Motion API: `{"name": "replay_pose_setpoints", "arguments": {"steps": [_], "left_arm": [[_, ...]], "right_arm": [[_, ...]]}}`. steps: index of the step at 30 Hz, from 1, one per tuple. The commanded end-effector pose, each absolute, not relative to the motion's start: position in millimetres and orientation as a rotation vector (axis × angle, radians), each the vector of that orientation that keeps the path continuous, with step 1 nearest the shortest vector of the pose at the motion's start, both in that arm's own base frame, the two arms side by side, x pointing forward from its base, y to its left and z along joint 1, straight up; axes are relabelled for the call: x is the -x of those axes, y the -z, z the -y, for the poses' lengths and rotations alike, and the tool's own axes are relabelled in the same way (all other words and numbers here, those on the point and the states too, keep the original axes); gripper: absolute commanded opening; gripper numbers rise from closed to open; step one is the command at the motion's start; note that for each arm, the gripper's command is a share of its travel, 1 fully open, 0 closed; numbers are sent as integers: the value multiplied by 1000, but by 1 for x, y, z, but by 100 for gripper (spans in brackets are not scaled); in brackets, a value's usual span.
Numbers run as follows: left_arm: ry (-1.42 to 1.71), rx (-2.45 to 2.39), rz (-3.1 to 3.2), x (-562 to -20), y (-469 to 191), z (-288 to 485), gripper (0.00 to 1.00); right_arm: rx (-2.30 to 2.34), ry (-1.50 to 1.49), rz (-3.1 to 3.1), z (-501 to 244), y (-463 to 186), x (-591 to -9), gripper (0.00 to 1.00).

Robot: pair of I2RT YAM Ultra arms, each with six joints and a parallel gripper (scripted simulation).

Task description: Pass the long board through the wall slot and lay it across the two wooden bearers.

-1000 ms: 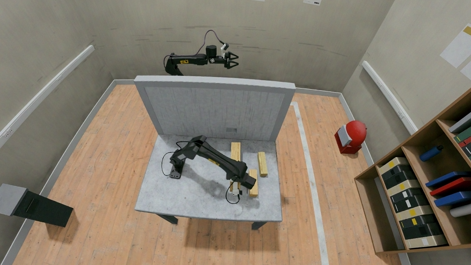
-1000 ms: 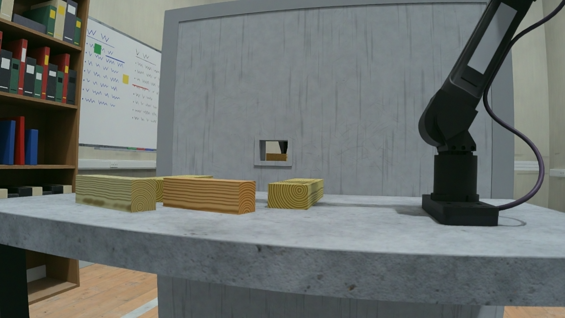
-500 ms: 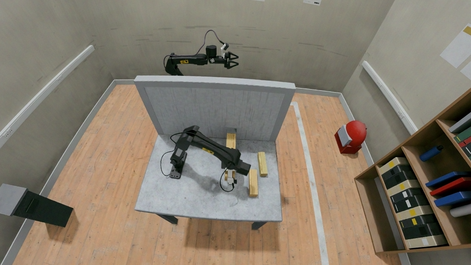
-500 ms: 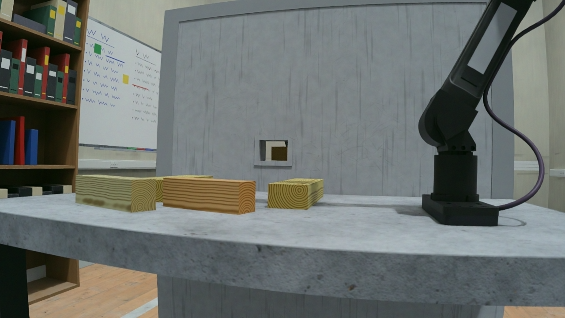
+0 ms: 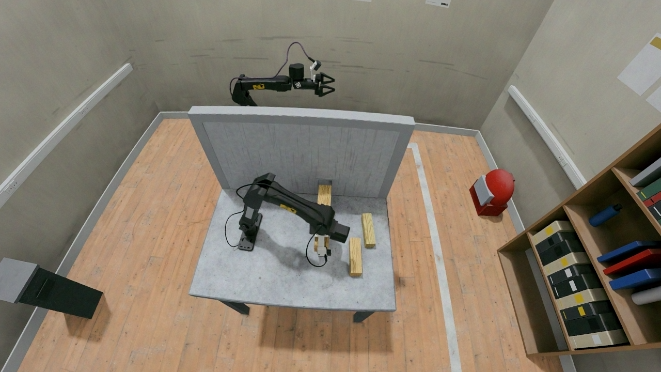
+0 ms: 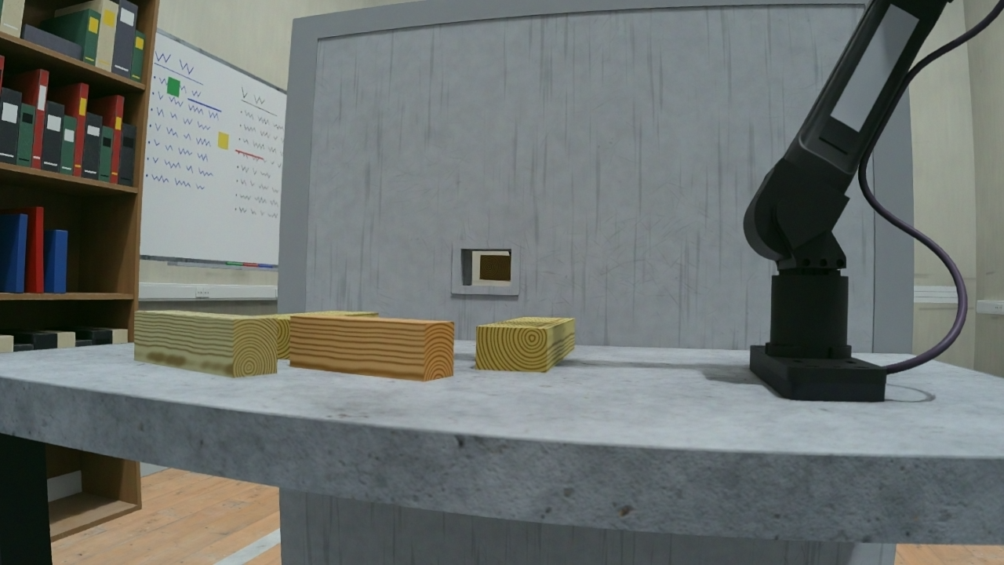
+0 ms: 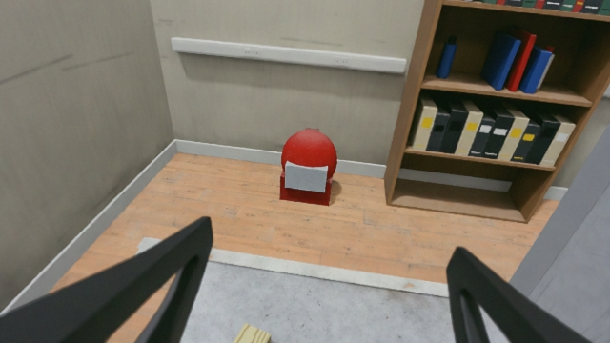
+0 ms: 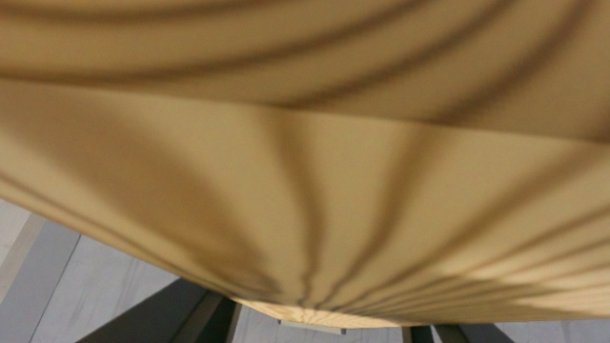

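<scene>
The table top (image 5: 286, 282) (image 6: 562, 414) is evenly lit, with soft shadows cast below the arm; in the right wrist view, the wood (image 8: 305, 191) is shown close up (rather softly) and its grain is blurred.

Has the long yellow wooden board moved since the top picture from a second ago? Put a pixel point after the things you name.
Yes, the long yellow wooden board (image 5: 324, 195) has moved toward the slot in the grey panel wall (image 5: 295, 152).
</scene>
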State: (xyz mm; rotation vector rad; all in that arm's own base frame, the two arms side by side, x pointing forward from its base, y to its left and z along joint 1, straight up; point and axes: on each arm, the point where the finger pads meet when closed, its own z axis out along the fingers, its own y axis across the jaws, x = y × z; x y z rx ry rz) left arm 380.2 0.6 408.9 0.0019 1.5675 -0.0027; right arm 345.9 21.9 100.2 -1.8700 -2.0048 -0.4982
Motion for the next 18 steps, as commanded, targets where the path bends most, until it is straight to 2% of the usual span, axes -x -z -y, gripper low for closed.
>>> {"name": "replay_pose_setpoints", "arguments": {"steps": [1,6,18], "left_arm": [[-1,-12,-1534,-370,-422,2,100],[-1,-12,-1534,-370,-422,2,100],[-1,-12,-1534,-370,-422,2,100]], "right_arm": [[1867,600,1998,-23,-126,-350,0],[1845,537,1956,-28,-111,-333,0],[1866,597,1997,-23,-125,-350,0]]}}
